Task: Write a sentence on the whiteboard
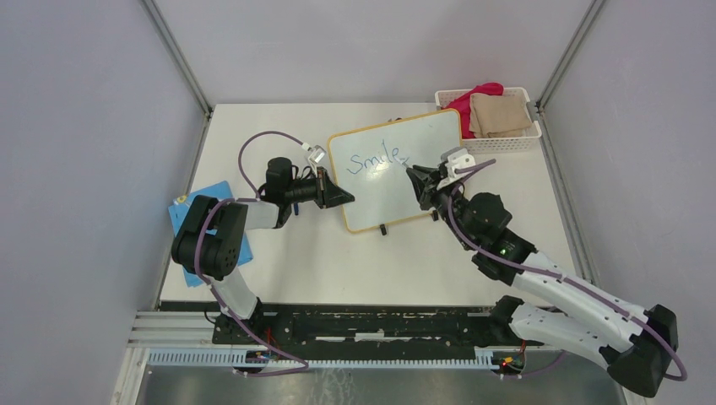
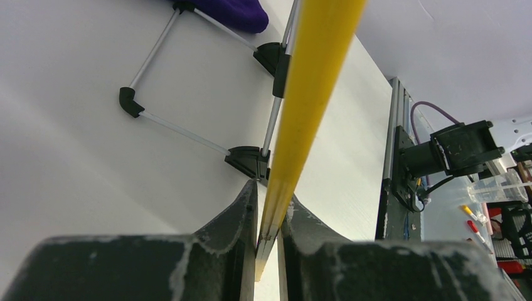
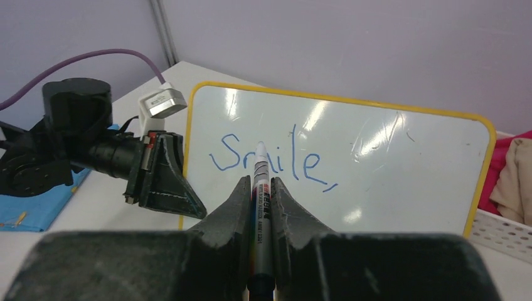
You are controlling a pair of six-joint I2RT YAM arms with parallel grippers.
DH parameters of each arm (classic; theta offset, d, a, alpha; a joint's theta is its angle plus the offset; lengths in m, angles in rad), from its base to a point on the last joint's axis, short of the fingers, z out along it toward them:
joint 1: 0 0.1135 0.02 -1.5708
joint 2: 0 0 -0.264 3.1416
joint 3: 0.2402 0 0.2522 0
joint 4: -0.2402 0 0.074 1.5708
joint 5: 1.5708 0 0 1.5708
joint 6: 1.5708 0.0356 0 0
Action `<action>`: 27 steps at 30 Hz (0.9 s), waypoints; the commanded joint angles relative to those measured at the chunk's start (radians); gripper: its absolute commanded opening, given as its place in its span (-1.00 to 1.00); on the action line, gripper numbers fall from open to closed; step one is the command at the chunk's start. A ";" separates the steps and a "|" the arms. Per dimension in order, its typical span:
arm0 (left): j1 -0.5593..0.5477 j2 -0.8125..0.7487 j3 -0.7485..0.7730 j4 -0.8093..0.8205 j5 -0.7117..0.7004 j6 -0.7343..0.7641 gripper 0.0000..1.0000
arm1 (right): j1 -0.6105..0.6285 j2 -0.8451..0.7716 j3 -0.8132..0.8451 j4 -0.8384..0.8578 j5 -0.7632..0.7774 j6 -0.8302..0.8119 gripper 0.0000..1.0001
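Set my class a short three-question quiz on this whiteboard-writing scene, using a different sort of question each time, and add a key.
1. True or false: the white basket is empty.
2. Multiple choice: what does the blue writing on the whiteboard read at this moment? A "Smile," B "Stay kind" C "Hello"
3. Short answer: what does each gripper hold?

Key
1. False: cloths lie in it.
2. A.
3. The left gripper is clamped on the whiteboard's yellow edge. The right gripper is shut on the marker.
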 commanded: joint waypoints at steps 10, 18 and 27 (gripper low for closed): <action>0.000 -0.007 0.019 -0.093 -0.058 0.085 -0.96 | 0.124 -0.002 -0.232 0.089 0.092 -0.054 -1.00; 0.000 -0.005 0.022 -0.119 -0.073 0.106 -0.96 | 0.172 0.113 -0.191 0.166 0.106 -0.073 -1.00; 0.000 -0.010 0.025 -0.129 -0.083 0.112 -0.96 | 0.225 0.258 -0.076 0.175 0.097 -0.112 -1.00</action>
